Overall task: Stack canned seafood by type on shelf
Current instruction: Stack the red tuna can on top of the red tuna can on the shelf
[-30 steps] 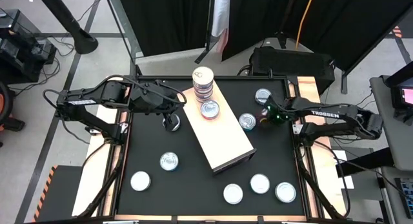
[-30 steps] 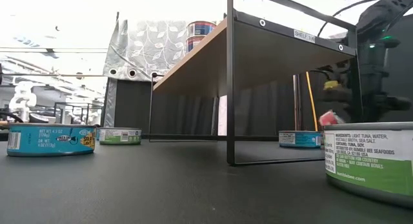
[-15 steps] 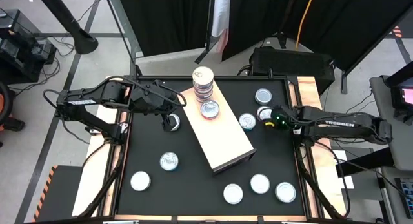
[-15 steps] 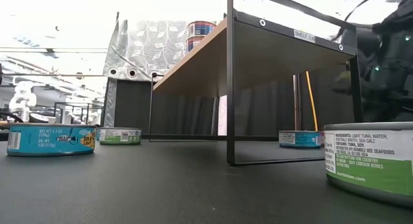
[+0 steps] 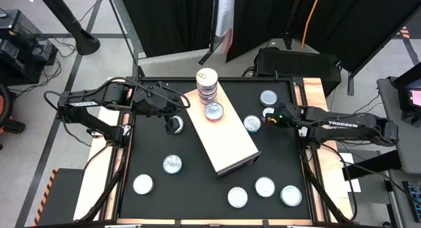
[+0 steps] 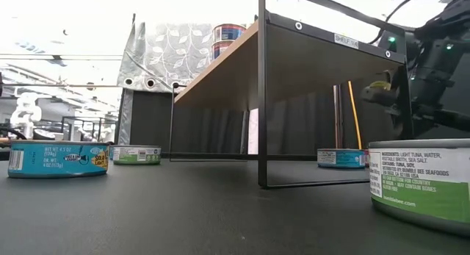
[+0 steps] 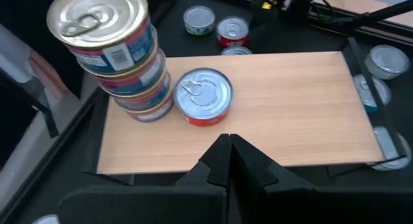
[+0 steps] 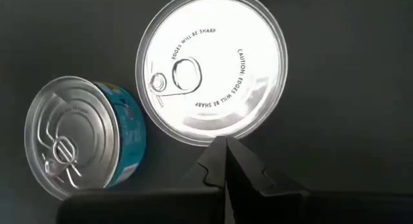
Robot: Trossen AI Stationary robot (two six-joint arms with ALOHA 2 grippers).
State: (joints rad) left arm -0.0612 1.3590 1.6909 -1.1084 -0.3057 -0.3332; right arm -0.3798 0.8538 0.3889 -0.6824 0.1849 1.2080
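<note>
The shelf (image 5: 227, 139) is a pale wood board on a black frame in the middle of the table. On its far end stands a stack of tins (image 5: 206, 85) with pink-red labels, and beside it a single tin (image 7: 203, 96). My left gripper (image 7: 229, 145) hovers shut beside the shelf's left edge (image 5: 174, 125). My right gripper (image 8: 226, 146) is shut and hangs above a silver-topped tin (image 8: 213, 66) at the table's far right, next to a blue-teal tin (image 8: 80, 141). In the low view it (image 6: 382, 87) stands clear above the table.
Loose tins lie on the black tabletop: two at the far right (image 5: 268, 97), one by the shelf's right side (image 5: 252, 123), two at the near left (image 5: 172, 163) (image 5: 143, 184), three at the near right (image 5: 237, 197) (image 5: 264, 186) (image 5: 291, 195). A green-labelled tin (image 6: 422, 181) fills the low view's right.
My right gripper has stayed shut, rolled its wrist and shifted a little over the tins at the far right, while its forearm swung toward the near edge. A red-sided tin that showed tilted beneath it now lies flat.
</note>
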